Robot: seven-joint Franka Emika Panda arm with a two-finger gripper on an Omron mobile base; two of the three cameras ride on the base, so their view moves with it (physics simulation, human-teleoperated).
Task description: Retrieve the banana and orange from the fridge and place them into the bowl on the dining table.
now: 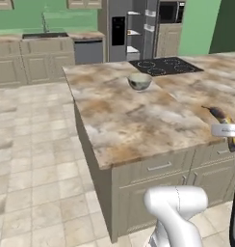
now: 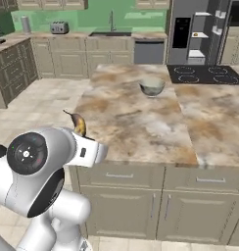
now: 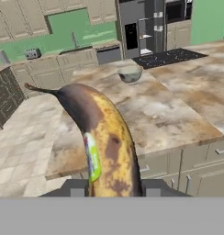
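Seemingly clamped around its middle, the banana (image 1: 224, 120) in the left base view juts up from the hand at the right edge, above the near right part of the desk (image 1: 124, 120); the bowl (image 1: 139, 81) sits well apart, farther back near the cooktop (image 1: 165, 65). Seen from the right base view, the banana (image 2: 79, 123) pokes above the wrist beside the desk's (image 2: 136, 122) left edge. Along the hand view, the fingers (image 3: 77, 190) grip the banana (image 3: 102, 137) around its middle, its tip pointing up-left, with the bowl (image 3: 130, 74) and open fridge (image 3: 141, 27) far beyond.
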